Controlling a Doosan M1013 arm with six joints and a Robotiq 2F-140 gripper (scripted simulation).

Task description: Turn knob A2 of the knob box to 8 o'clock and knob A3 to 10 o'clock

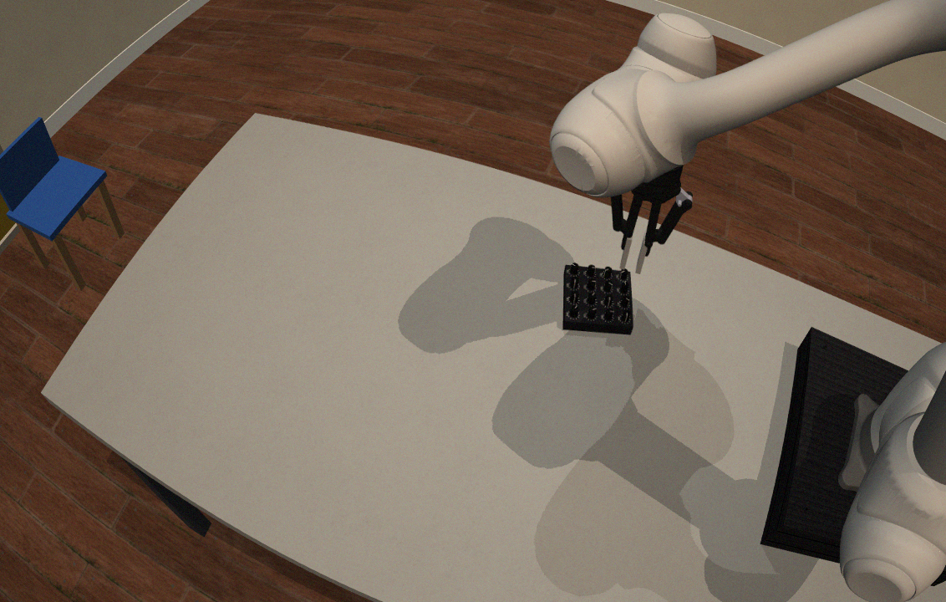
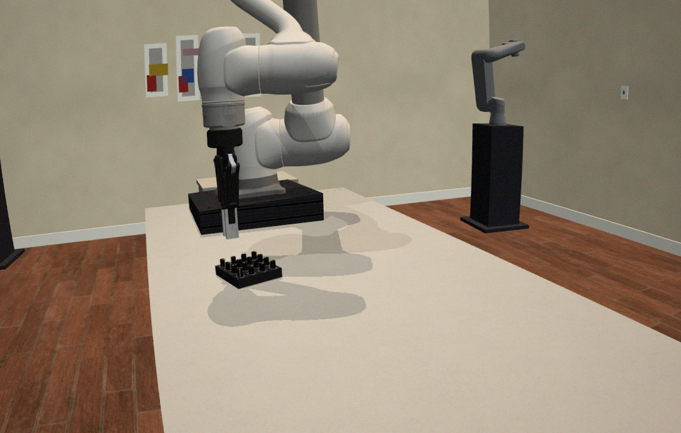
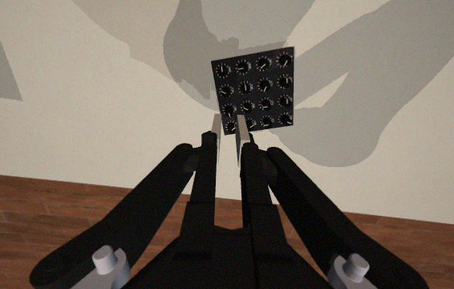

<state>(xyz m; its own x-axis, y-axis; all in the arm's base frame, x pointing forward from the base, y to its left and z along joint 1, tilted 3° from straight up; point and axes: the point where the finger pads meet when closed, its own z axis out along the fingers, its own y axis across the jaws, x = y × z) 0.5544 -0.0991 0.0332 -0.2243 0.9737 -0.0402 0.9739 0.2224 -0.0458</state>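
The black knob box stands on the table with four rows of four knobs. In the wrist view the names lie right of the knobs, so row A is the left column, with A1 at the bottom. Knob A2 has its line pointing down in that view, about 9 o'clock. Knob A3 has its line pointing left, roughly rearward; its exact mark is too small to tell. My gripper is above the box's A1 corner, its fingers a narrow gap apart and empty. One finger partly covers knob B1. The socket is visible on the wall.
The pale table carries the box near one long edge. The arm's black base block stands at the table's robot end. Arm shadows fall around the box. A blue chair stands beyond the table.
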